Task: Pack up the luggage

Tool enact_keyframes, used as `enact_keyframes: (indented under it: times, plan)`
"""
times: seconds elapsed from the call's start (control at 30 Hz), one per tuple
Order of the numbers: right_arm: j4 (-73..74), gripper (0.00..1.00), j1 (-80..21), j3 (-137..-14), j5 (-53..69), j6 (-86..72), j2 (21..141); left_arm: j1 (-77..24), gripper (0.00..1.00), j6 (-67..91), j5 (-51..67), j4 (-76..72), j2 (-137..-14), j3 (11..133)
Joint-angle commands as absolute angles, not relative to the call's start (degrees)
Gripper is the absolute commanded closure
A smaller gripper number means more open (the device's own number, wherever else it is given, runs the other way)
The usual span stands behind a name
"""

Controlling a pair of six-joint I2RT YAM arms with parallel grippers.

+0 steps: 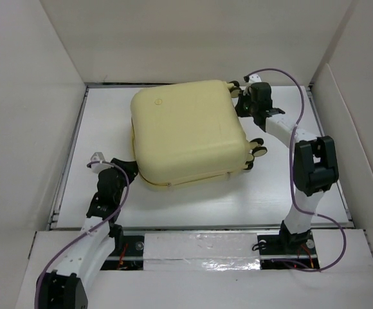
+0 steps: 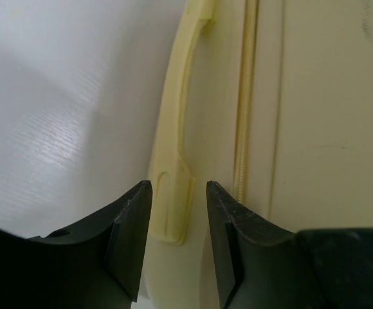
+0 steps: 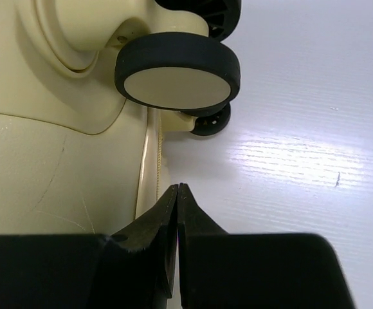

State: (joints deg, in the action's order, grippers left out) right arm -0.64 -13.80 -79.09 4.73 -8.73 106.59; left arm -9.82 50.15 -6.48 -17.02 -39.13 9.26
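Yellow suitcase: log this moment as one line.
pale-yellow hard-shell suitcase closed, lying flat | left gripper open, astride moulded yellow handle | right gripper shut, beside cream-and-black caster wheel

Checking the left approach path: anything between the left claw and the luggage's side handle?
Nothing visible. The left claw is open, and the handle of the luggage shows straight ahead in its opening, with no other thing in front of it. Whether they touch cannot be told.

Left claw (image 2: pixel 179 185) with fingers parted, right claw (image 3: pixel 177 190) pinched closed, both reaching forward, held low
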Motion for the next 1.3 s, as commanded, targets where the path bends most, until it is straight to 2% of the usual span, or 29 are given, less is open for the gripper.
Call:
enact_keyframes:
  times: [0.0, 0.27, 0.43, 0.53, 0.57, 0.6, 0.7, 0.87, 0.93, 0.97, 1.0, 1.03, 1.07, 1.1, 1.13, 1.27]
  plan:
    - [4.5, 0.92, -16.6, -85.9, 14.7, -8.8, 108.4, -11.8, 0.63, 47.8, 4.0, -12.7, -32.7, 9.6]
    - [13.1, 0.91, -19.9, -103.0, 17.9, -7.5, 116.6, -11.8, 0.68, 46.5, 7.5, -13.8, -30.7, 8.4]
    - [19.4, 0.88, -20.5, -116.8, 20.7, -8.9, 124.4, -11.8, 0.7, 45.4, 10.3, -18.0, -35.1, 8.5]
    - [22.7, 0.77, -20.5, -124.2, 21.4, -9.0, 126.6, -11.8, 0.7, 45.2, 10.5, -20.6, -37.2, 8.3]
    - [22.6, 0.71, -19.8, -124.1, 20.7, -9.1, 126.0, -11.8, 0.7, 44.9, 10.3, -20.8, -37.3, 8.0]
    - [20.8, 0.58, -19.1, -123.0, 20.6, -9.8, 125.0, -11.8, 0.71, 44.8, 10.1, -20.9, -37.0, 7.9]
    - [15.2, 0.43, -15.8, -116.5, 21.6, -11.7, 119.3, -11.8, 0.71, 44.6, 9.8, -20.7, -35.8, 7.6]
    - [11.6, 0.35, -13.2, -107.2, 23.8, -10.5, 109.2, -11.8, 0.71, 43.8, 7.5, -19.5, -36.4, 8.7]
    - [7.1, 0.35, -12.7, -97.5, 23.5, -9.8, 101.5, -11.8, 0.7, 42.8, 4.0, -18.2, -37.1, 9.6]
    - [5.4, 0.35, -12.7, -94.1, 22.8, -9.9, 98.6, -11.8, 0.69, 42.8, 2.4, -16.7, -37.2, 10.3]
    - [2.1, 0.44, -12.7, -90.5, 22.2, -10.2, 95.6, -11.8, 0.67, 42.8, 1.3, -16.4, -37.2, 10.3]
    - [0.0, 0.55, -12.0, -82.5, 21.5, -10.8, 89.4, -11.8, 0.51, 43.5, -0.3, -16.3, -37.4, 10.3]
    - [-2.9, 0.69, -12.0, -78.4, 20.4, -11.7, 86.0, -11.8, 0.43, 43.9, -2.1, -15.7, -37.6, 10.5]
    - [-6.6, 0.88, -11.2, -74.4, 20.0, -13.7, 82.8, -11.8, 0.38, 44.1, -2.6, -15.6, -38.3, 10.7]
    - [-8.2, 0.93, -10.6, -70.5, 19.6, -14.7, 79.6, -11.8, 0.34, 44.2, -3.9, -15.4, -38.7, 11.1]
    - [-13.4, 0.97, -10.5, -49.4, 15.3, -18.7, 61.8, -9.1, 0.34, 44.4, -7.2, -13.5, -38.6, 12.1]
